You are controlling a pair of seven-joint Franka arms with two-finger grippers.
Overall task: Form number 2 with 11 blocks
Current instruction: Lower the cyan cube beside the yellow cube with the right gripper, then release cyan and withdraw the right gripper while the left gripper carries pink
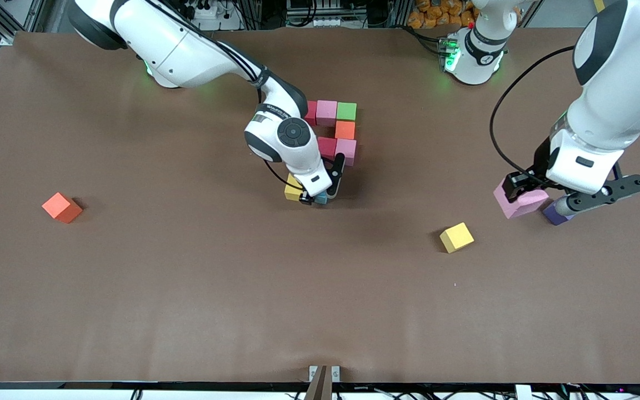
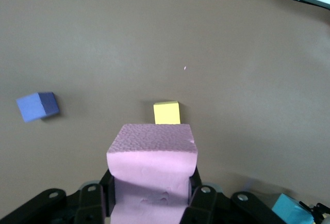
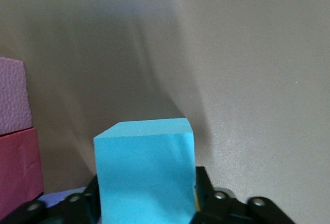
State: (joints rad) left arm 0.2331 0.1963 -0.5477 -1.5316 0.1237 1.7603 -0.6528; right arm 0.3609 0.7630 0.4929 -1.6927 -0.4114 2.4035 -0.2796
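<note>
Right gripper (image 1: 320, 195) is low at the table, just nearer the front camera than the part-built number 2 (image 1: 335, 129). A light blue block (image 3: 147, 175) sits between its fingers, which are opening to let it go. Touching that block, toward the right arm's end, is a yellow block (image 1: 293, 188), partly covered by the wrist. The standing figure shows a row of a red block (image 1: 311, 113), a pink block (image 1: 326, 111) and a green block (image 1: 346, 111), an orange block (image 1: 345, 129) nearer the camera under the green, then a second red block (image 1: 326, 146) and second pink block (image 1: 346, 150); the right wrist hides the cubes next to them. Left gripper (image 1: 525, 194) is toward the left arm's end of the table, closed narrow on a third pink block (image 2: 152, 170). A purple block (image 1: 554, 213) rests on the table just beside it, partly covered by the gripper body. A loose yellow block (image 1: 456, 237) lies nearer the camera, well apart from the figure. A loose orange-red block (image 1: 61, 207) lies toward the right arm's end, well apart from everything.
</note>
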